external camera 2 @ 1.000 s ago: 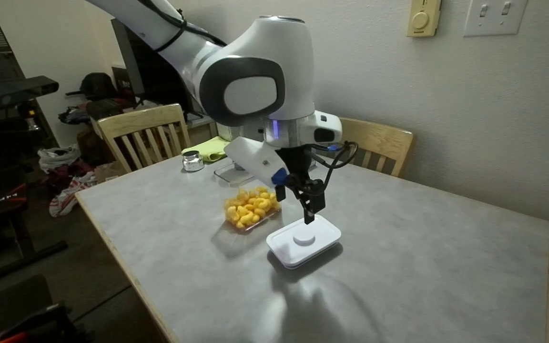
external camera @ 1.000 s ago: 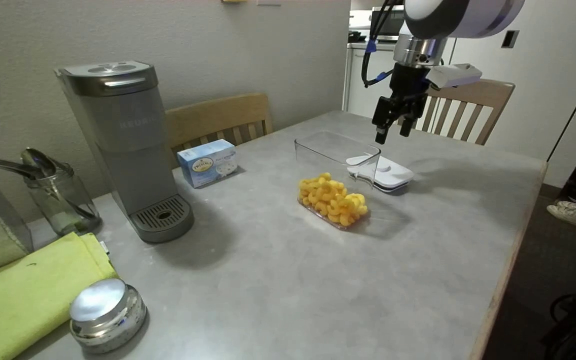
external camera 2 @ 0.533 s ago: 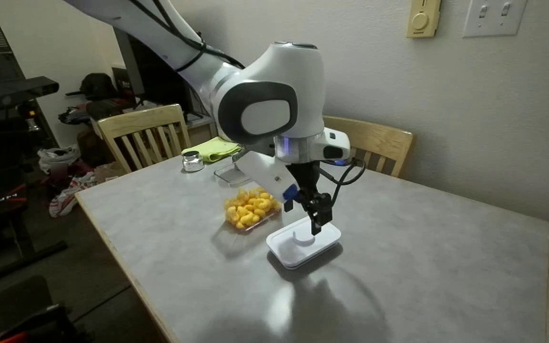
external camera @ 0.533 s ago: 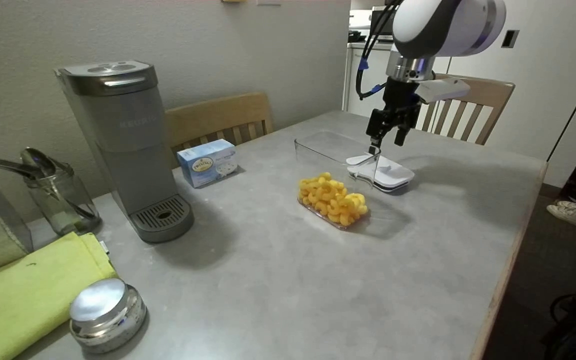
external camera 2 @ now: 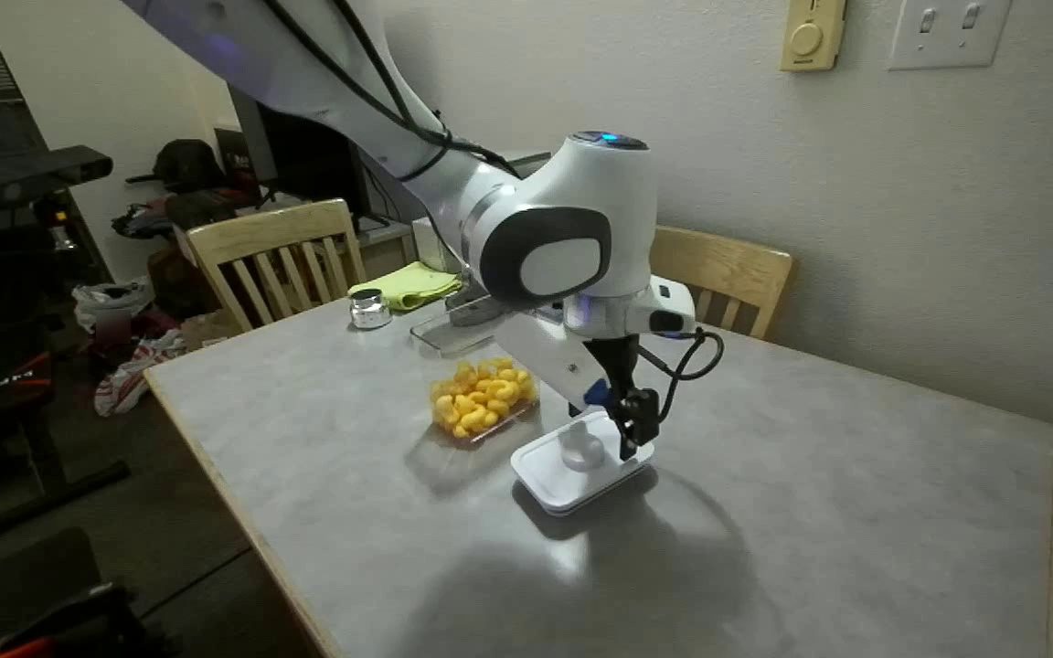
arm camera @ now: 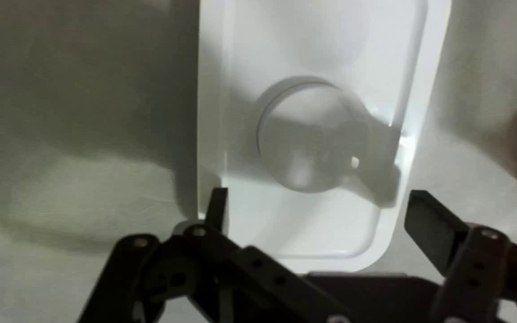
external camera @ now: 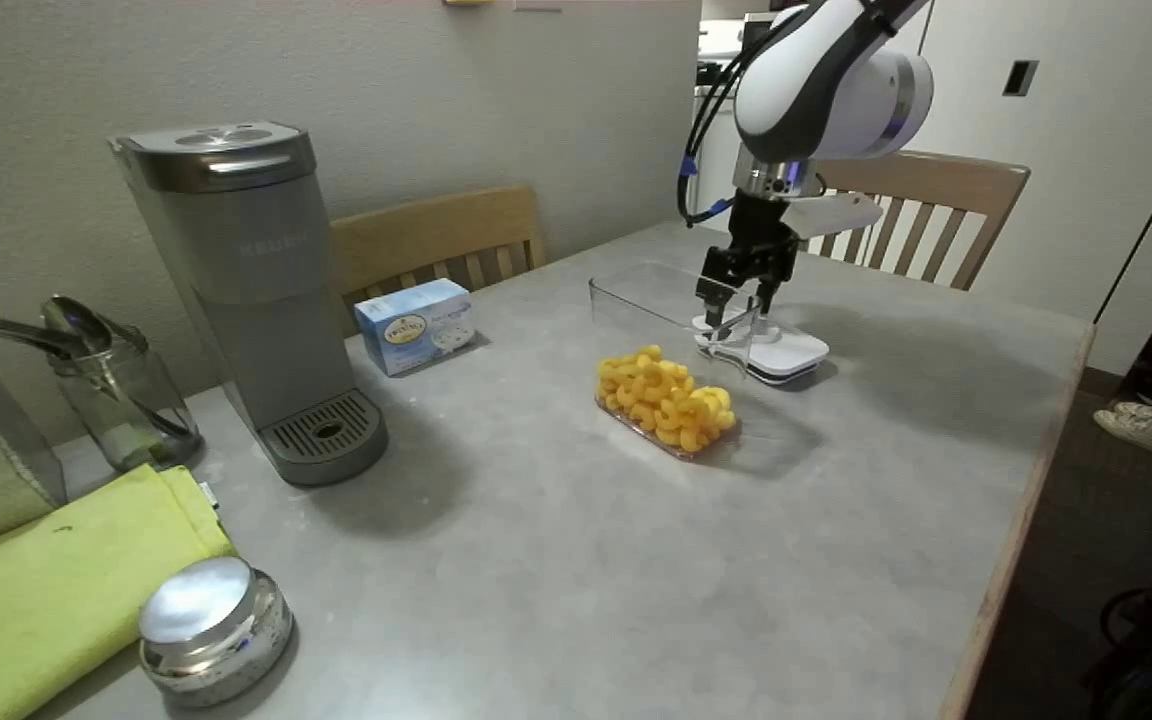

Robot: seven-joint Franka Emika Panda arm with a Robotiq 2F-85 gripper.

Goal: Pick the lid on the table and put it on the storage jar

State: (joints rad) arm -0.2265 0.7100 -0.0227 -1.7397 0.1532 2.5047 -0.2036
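In the wrist view, the knob of the lid lies to the far side of your wide gripper.

Smooth, satin-looking plastic on lid; clear, shiny plastic on storage jar. In exterior view, eight o'clock: polished metal on round container, matt cloth on towel. Sheen on worktop.

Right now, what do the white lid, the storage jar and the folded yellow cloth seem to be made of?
White lid: probably plastic, opaque and smooth, with glossy highlights.
Storage jar: clear and shiny, likely plastic, possibly glass; yellow pieces show through its walls.
Yellow cloth: matte fabric by its soft folds, fibre unclear.
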